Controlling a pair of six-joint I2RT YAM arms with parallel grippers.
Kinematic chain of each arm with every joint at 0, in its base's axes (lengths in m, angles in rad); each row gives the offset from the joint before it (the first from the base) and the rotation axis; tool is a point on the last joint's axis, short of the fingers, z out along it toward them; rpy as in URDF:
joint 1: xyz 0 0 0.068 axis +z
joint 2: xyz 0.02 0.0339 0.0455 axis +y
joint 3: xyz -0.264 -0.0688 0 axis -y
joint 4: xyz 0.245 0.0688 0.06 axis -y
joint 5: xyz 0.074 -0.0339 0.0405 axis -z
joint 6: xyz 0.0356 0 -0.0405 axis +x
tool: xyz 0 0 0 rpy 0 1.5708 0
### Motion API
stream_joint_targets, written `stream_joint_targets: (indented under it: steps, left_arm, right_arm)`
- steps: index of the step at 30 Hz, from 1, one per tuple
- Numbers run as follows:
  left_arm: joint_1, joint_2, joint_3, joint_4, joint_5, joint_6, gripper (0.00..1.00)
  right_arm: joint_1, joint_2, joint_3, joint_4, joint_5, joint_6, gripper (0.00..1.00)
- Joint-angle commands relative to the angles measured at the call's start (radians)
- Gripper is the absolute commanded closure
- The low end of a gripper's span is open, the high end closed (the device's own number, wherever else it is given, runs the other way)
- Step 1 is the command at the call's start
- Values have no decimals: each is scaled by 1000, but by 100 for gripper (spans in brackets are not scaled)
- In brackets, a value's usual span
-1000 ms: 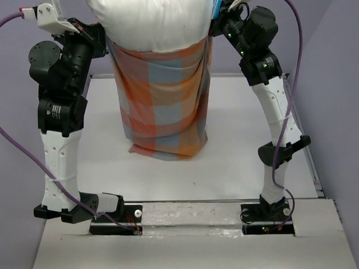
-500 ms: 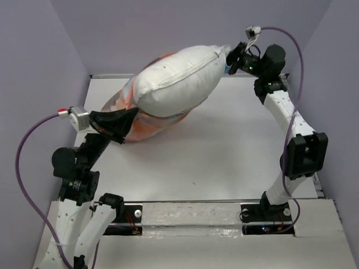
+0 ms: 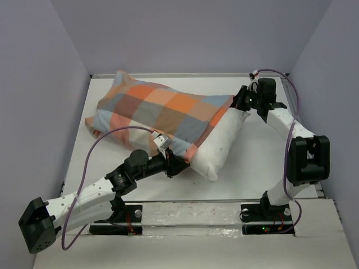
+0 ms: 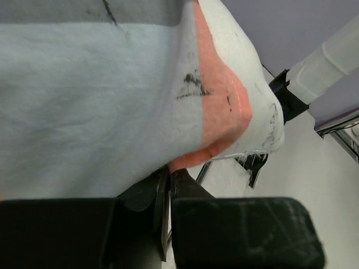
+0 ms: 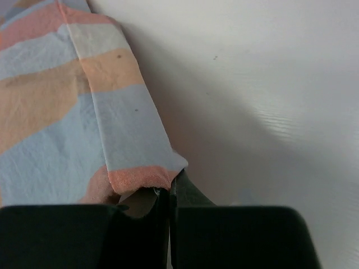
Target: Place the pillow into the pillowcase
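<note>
Pillow (image 3: 221, 147) mostly inside pillowcase (image 3: 162, 109)

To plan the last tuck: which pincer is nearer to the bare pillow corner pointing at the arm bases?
Left. The left pincer sits just beside that corner of the pillow, at the pillowcase hem; the right pincer is at the opening's far corner.

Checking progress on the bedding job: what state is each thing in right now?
pillow: lying flat, mostly sleeved, one white end sticking out.
pillowcase: lying on the table, covering most of the pillow.
left gripper: at the pillowcase's near mouth corner, jaws almost together, grip unclear.
right gripper: shut on the pillowcase's far mouth corner.
</note>
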Motion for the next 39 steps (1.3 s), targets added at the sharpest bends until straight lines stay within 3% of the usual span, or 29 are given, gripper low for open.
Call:
stream_joint_targets:
  steps: [1, 2, 3, 6, 7, 11, 14, 17, 18, 19, 21, 23, 24, 27, 35, 39]
  left_arm:
    - [-56, 27, 46, 207, -28, 1, 53]
    - [-57, 28, 59, 196, -15, 12, 44]
    - [-57, 26, 76, 178, -2, 12, 38]
    - [-67, 12, 164, 75, 52, 43, 27]
    - [-70, 14, 192, 8, 66, 65, 26]
    - [-79, 84, 358, -146, 45, 109, 26]
    - [-90, 219, 459, -198, -64, 155, 32]
    - [-116, 381, 574, -244, -191, 222, 33]
    - [-122, 421, 635, -255, -258, 257, 33]
    - [-126, 495, 690, -264, -337, 279, 33]
    - [-130, 563, 746, -273, -376, 306, 32]
    - [-130, 659, 818, -272, -417, 357, 32]
    - [-130, 722, 846, -284, -420, 377, 30]
    - [-130, 797, 927, -281, -436, 402, 29]
    - [-130, 1002, 1070, -282, -423, 434, 32]
    - [-130, 1060, 1113, -301, -426, 446, 52]
  right_arm:
    - [-17, -72, -13, -13, 241, -16, 90]
    - [-17, -83, -11, -36, 275, -13, 67]
    - [-17, -95, -7, -36, 307, -13, 53]
    - [-17, -159, 4, -82, 416, -19, 25]
    - [-17, -178, 6, -99, 429, -24, 23]
    - [-17, -299, -8, -110, 436, -21, 20]
    - [-17, -423, -78, -79, 371, 42, 27]
    - [-17, -562, -238, -16, 326, 109, 56]
    - [-17, -595, -273, -18, 321, 123, 80]
    - [-17, -662, -346, -13, 317, 147, 91]
    - [-17, -730, -419, -8, 314, 171, 99]
    - [-17, -790, -494, -21, 295, 188, 86]
    - [-17, -837, -511, -45, 285, 191, 66]
    - [-17, -923, -569, -79, 250, 201, 38]
    - [-17, -971, -697, -96, 114, 234, 30]
    - [-17, -979, -747, -87, 84, 241, 23]
